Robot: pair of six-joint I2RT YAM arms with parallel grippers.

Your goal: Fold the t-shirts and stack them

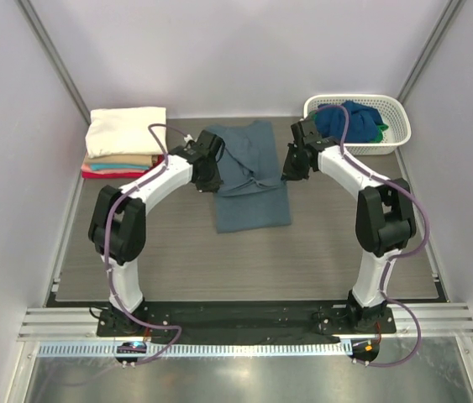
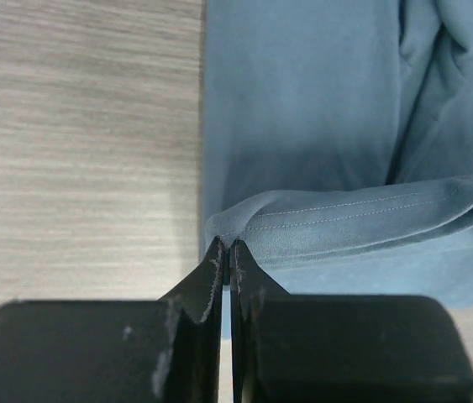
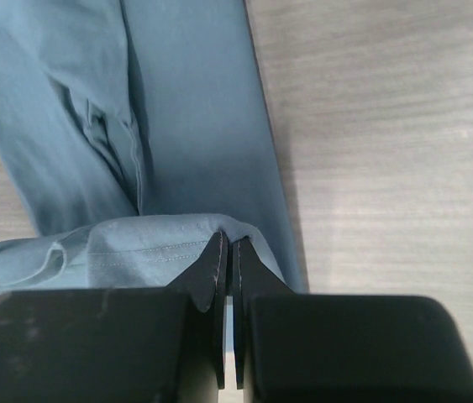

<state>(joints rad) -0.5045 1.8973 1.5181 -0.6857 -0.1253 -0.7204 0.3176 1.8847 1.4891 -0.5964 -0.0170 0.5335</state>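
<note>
A slate grey-blue t-shirt [image 1: 251, 180] lies partly folded in the middle of the table. My left gripper [image 1: 208, 175] is shut on its left hem edge [image 2: 320, 220], held just above the cloth. My right gripper [image 1: 291, 168] is shut on its right hem edge [image 3: 148, 248]. Both pinch the stitched hem, lifted and doubled over the shirt's body. A stack of folded t-shirts [image 1: 124, 143], cream on top with tan, teal and red under it, sits at the far left. Dark blue and green t-shirts [image 1: 351, 122] lie bunched in the basket.
A white lattice basket [image 1: 393, 117] stands at the far right corner. The wood-grain table [image 1: 219, 260] is bounded by white walls at back and sides. Metal rails [image 1: 236, 323] run along the near edge by the arm bases.
</note>
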